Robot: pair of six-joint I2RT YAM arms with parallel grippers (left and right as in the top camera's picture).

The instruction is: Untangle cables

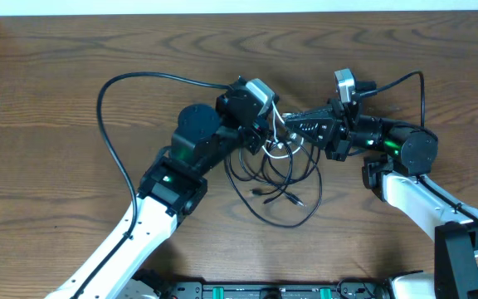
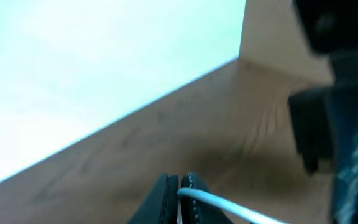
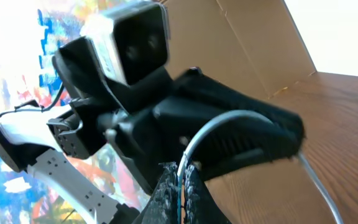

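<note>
Left fingers (image 2: 164,198) pinched shut on the white cable (image 2: 232,210), right fingers (image 3: 166,190) shut on it too (a short bit between them). Black cable (image 1: 285,226) in loose loops on the counter (image 1: 56,100) below.

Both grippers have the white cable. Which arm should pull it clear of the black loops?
Right, probably. The left gripper and right gripper both pinch the white cable; the right arm has bare table behind it, while the left arm sits beside the black cable loops.
</note>
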